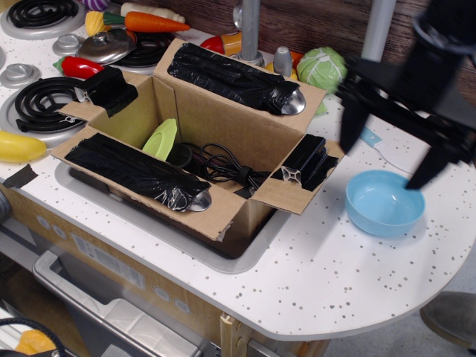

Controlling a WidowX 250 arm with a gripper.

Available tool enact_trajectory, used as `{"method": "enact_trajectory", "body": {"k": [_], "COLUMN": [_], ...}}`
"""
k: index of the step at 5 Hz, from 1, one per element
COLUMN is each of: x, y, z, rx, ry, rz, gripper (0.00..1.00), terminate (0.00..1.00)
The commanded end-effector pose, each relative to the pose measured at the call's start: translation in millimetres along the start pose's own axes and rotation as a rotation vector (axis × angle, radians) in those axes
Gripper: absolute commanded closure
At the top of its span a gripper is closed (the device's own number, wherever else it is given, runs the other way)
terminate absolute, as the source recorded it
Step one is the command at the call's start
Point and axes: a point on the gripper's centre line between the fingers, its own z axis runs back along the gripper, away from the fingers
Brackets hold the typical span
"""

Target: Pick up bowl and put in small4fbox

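The light blue bowl (384, 202) sits upright on the white speckled counter at the right, empty. The brown cardboard box (195, 132) with four black-taped flaps stands open in the sink to its left, holding a green object and black cables. My black gripper (387, 160) hangs open just above the bowl's far side, one finger to the upper left of the rim and the other at the upper right. It holds nothing and looks motion-blurred.
A toy knife with a light blue handle (370, 136) lies behind the bowl, partly hidden by the gripper. A green cabbage (323, 68), toy vegetables, a pot lid (108, 44) and stove burners (39, 104) line the back and left. The counter's curved edge (416, 312) runs close on the right.
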Motion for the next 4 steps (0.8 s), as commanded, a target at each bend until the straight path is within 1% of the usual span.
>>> {"method": "enact_trajectory", "body": {"k": [1, 2, 3, 4], "x": [32, 43, 50, 57], "y": [-33, -35, -37, -35], "z": [-24, -44, -64, -82], "rx": [-0.085, -0.083, -0.114, -0.1], "ry": [-0.105, -0.15, -0.197, -0.223], "rz": [-0.102, -0.16, -0.197, -0.256], "gripper": [0.0, 0.0, 0.0, 0.0], "terminate": [0.0, 0.0, 0.0, 0.0]}}
